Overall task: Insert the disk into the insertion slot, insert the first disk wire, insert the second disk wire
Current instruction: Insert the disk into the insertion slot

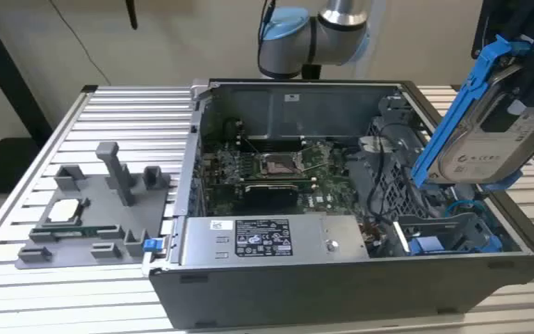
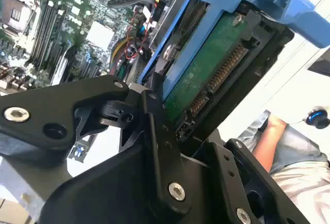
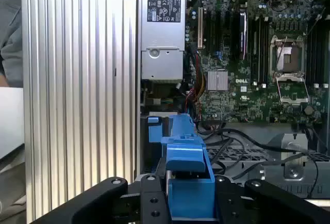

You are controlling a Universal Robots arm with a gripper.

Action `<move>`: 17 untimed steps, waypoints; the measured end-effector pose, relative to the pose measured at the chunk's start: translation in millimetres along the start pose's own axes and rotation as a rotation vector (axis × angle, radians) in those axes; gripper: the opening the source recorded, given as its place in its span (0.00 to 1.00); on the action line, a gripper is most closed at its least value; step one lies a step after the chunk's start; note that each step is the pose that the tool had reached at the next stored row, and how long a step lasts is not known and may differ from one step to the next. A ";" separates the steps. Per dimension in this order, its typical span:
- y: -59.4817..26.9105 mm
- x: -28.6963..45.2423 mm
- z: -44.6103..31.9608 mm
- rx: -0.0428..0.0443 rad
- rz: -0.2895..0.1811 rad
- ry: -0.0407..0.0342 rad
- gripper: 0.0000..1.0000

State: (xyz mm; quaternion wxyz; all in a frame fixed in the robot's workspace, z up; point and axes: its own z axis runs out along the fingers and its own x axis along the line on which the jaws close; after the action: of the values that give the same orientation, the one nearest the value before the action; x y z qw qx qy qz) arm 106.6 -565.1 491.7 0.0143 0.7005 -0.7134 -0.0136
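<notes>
One disk (image 1: 485, 149) clamped in the pincer (image 3: 188, 203), tilted, upper right above the drive cage (image 1: 452, 224). Risk: tilt could jam it on the cage rim or snag cables (image 1: 375, 177).

Cut off at the exterior view's right edge: the gripper (image 1: 531, 83) and one side of the disk (image 1: 475, 156). Partly hidden behind the disk: the drive cage (image 1: 452, 226). In the second wrist view, cut by the edge: a person's arm (image 2: 270, 136). Too small to read: label print on the power supply (image 1: 341, 236).
</notes>
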 end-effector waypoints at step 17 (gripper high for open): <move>-0.2 0.2 5.8 0.0000 0.000 -0.0011 0.00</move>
State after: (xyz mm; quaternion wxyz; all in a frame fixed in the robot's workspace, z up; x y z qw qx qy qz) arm 106.6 -565.3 485.9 0.0139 0.7005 -0.7134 -0.0139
